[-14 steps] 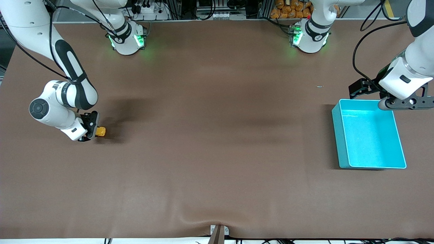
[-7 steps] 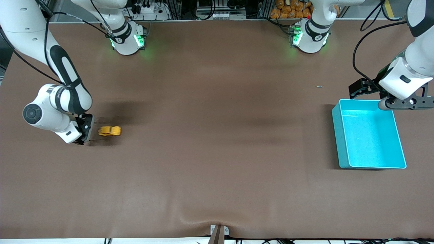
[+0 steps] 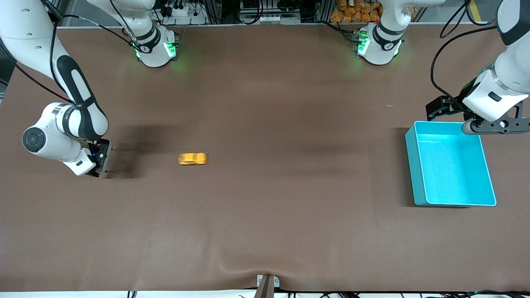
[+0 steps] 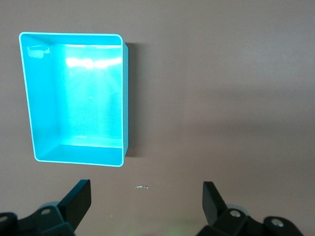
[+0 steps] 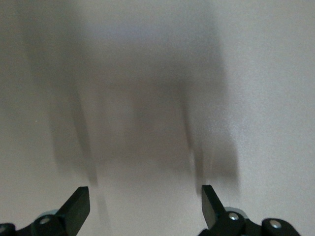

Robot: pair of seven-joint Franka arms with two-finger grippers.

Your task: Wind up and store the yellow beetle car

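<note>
The yellow beetle car (image 3: 193, 159) is on the brown table, blurred along its length, between the two arms and free of both grippers. My right gripper (image 3: 106, 157) hangs low over the table at the right arm's end, open and empty; in the right wrist view the right gripper (image 5: 145, 204) has only bare table and shadows between its fingers. My left gripper (image 3: 435, 109) waits open over the table beside the turquoise bin (image 3: 415, 169). In the left wrist view the left gripper (image 4: 146, 199) is empty and the bin (image 4: 126, 98) holds nothing.
A small silvery scrap (image 3: 390, 105) lies on the table near the bin, toward the robots' bases, and the scrap (image 4: 141, 187) shows between the left fingers. A ripple in the table cover (image 3: 244, 269) sits at the front edge.
The right gripper opened and let go of the car. The car has rolled away from it toward the left arm's end. The right arm drew back slightly. The left arm has not moved.
</note>
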